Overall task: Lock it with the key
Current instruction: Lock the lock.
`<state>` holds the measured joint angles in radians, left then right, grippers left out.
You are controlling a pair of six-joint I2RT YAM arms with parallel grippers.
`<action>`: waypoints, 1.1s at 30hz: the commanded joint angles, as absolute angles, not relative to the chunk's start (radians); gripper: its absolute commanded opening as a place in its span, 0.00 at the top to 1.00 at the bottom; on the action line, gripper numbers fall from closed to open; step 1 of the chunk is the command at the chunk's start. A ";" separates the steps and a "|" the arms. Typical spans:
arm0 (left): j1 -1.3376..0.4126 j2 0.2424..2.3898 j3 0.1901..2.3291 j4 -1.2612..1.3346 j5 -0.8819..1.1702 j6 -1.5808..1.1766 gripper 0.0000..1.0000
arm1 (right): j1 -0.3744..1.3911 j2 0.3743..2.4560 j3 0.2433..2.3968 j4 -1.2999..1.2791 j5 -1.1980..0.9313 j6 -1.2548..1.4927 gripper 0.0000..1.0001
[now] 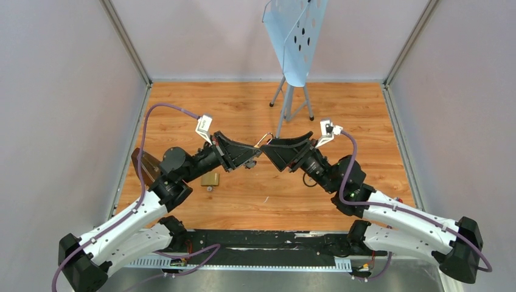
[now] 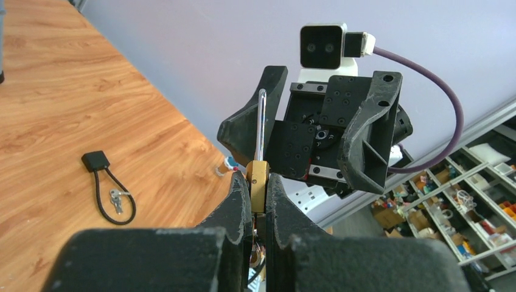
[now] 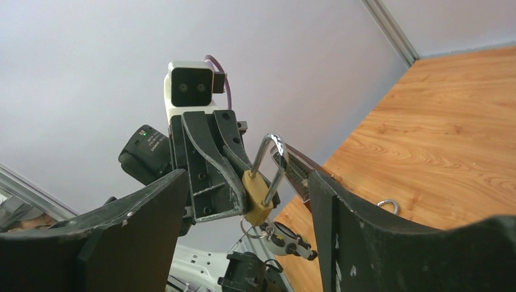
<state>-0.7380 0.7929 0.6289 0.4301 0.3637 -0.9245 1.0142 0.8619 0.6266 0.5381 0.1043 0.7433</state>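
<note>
My left gripper (image 1: 252, 157) is shut on a brass padlock (image 2: 258, 182) and holds it above the table, silver shackle (image 2: 260, 121) pointing at my right gripper. In the right wrist view the padlock (image 3: 258, 198) hangs ahead between the spread fingers. A ring with a black and white fob (image 3: 286, 238) dangles under it. I cannot tell if the shackle (image 3: 272, 161) is clicked in. My right gripper (image 1: 274, 155) is open and empty, close in front of the shackle. A tiny silver piece (image 1: 209, 188), possibly the key, lies on the table.
A brass piece (image 1: 210, 179) lies beside the left arm. A black cable lock (image 2: 97, 161) with small keys (image 2: 115, 198) lies on the wooden table. The silver shackle of a second padlock lies on the wood. A light blue stand (image 1: 292, 42) rises at the back.
</note>
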 commanded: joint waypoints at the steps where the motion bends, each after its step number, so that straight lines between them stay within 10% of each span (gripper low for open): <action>1: -0.735 0.798 0.656 0.488 0.348 -0.983 1.00 | 1.022 0.892 0.695 0.627 0.108 0.770 0.33; 16: -0.735 0.811 0.657 0.549 0.435 -1.061 1.00 | 1.014 0.960 0.732 0.642 0.102 0.761 0.75; 20: -0.735 0.807 0.655 0.541 0.454 -1.046 0.79 | 1.006 0.972 0.739 0.651 0.101 0.760 1.00; 24: -0.735 0.779 0.664 0.471 0.475 -0.951 0.28 | 0.992 0.961 0.736 0.627 0.123 0.754 1.00; 26: -0.735 0.757 0.672 0.400 0.473 -0.893 0.17 | 0.982 0.948 0.724 0.629 0.113 0.742 1.00; 33: -0.735 0.759 0.722 0.273 0.549 -0.765 0.15 | 0.965 0.926 0.713 0.640 0.016 0.685 1.00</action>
